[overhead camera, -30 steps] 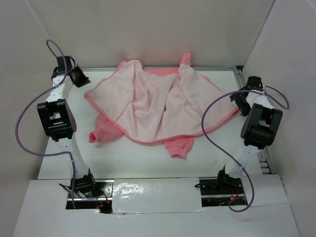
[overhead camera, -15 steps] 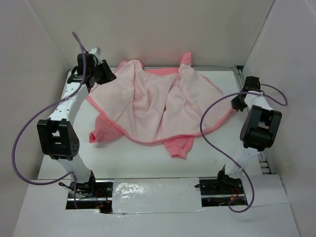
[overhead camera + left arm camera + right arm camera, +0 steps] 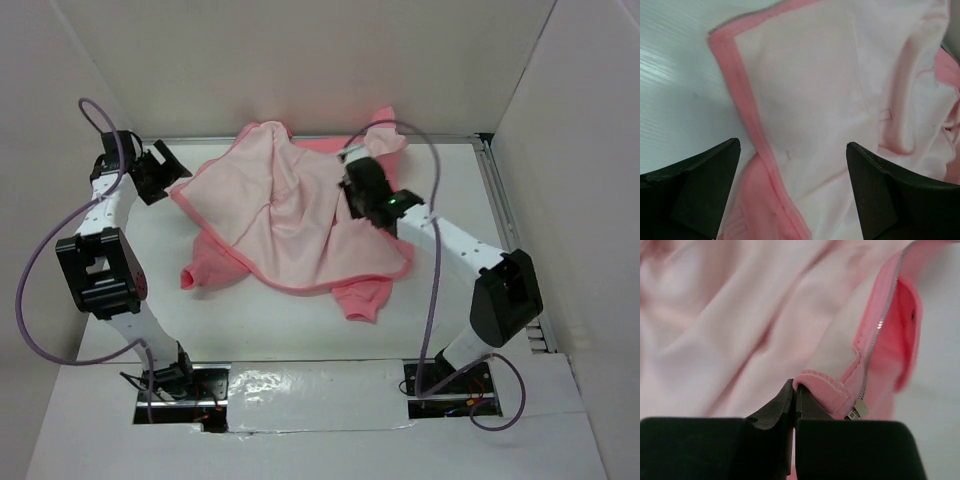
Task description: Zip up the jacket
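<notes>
Right wrist view: right hand (image 3: 794, 390) pinched fully closed on a folded hem of the jacket (image 3: 740, 315), with the zipper slider (image 3: 856, 412) just beside the grip. Left wrist view: left hand (image 3: 792, 145) spread wide, holding nothing, poised over the pink-bound front edge. Top view: jacket lies open, lining up, on the tabletop (image 3: 300, 325), its right panel partly folded inward. Step judged: bringing the front edges together. Next move likely calls for laying this panel flat beside the other edge.
</notes>
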